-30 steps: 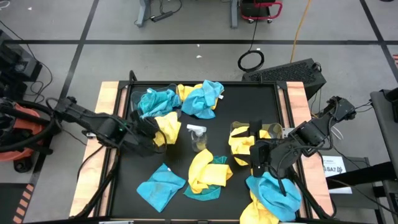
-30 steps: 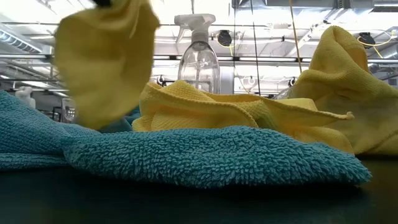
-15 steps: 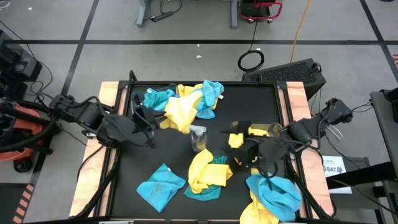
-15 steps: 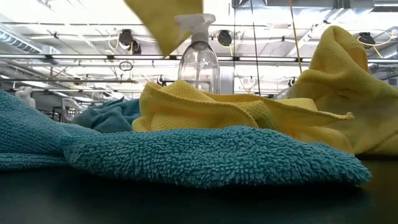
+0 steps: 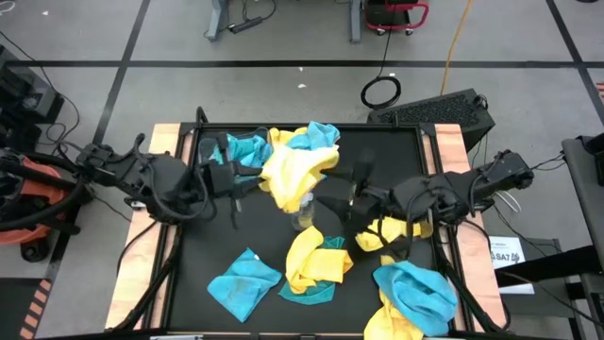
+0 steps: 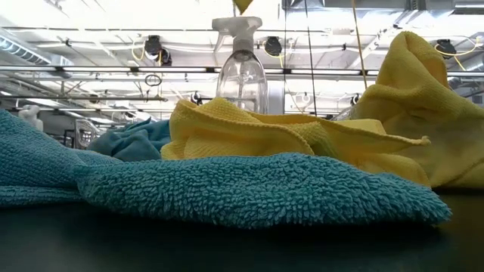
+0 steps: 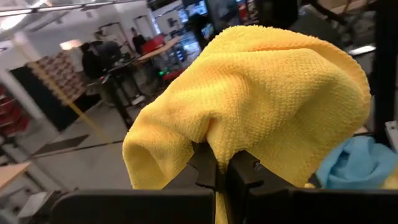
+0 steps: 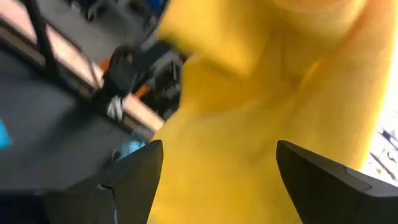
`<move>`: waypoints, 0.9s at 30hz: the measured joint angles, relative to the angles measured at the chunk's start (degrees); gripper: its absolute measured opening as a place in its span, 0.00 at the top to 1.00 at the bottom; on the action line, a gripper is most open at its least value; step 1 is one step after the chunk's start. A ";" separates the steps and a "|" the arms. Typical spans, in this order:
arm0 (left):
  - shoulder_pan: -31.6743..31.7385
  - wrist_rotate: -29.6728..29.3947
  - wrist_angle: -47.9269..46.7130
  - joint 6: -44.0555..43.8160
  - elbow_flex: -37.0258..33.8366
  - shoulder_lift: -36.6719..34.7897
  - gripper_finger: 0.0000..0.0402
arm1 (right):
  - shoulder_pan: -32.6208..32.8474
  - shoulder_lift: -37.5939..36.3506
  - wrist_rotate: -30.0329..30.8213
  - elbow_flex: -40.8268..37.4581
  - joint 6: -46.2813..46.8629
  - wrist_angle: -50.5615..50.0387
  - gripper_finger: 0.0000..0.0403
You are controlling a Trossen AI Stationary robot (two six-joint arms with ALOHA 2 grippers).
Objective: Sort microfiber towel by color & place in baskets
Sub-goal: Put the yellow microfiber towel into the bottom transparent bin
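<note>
Nearest the low camera, a turquoise towel (image 6: pixel 249 189) is lying flat on the worktop (image 5: pixel 377 151), with yellow towels (image 6: pixel 302 132) heaped behind it and a spray bottle (image 6: pixel 242 72) farther back. These cloths are likely handling light, limp and grippy (best pinched at a bunched fold). Higher up, the left pincer (image 7: pixel 219 167) is clamping a raised yellow towel (image 5: pixel 293 170) over mid-worktop. The right pincer (image 5: pixel 340 200) is reaching toward it, fingers spread wide, touching nothing I can confirm. A clear basket (image 5: pixel 406 200) is sitting near the right arm.

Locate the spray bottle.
High view: the spray bottle stands mid-table, partly under the yellow towel held by the left gripper.
</note>
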 joint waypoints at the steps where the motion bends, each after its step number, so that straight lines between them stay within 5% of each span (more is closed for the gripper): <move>1: 0.67 1.36 0.42 0.02 0.00 0.42 0.99 | -0.43 -0.01 -0.98 0.02 -0.50 1.64 0.24; 14: 5.33 15.09 3.14 4.44 -0.04 6.18 0.99 | -7.80 -0.33 -18.05 0.04 6.80 3.09 0.24; 21: 7.01 21.03 6.34 5.93 -0.04 6.36 0.99 | -10.04 -0.32 -21.66 0.04 11.18 -0.17 0.24; 27: 8.99 25.31 7.79 6.10 -0.04 6.83 0.99 | -10.34 -0.31 -25.70 0.04 12.61 0.05 0.36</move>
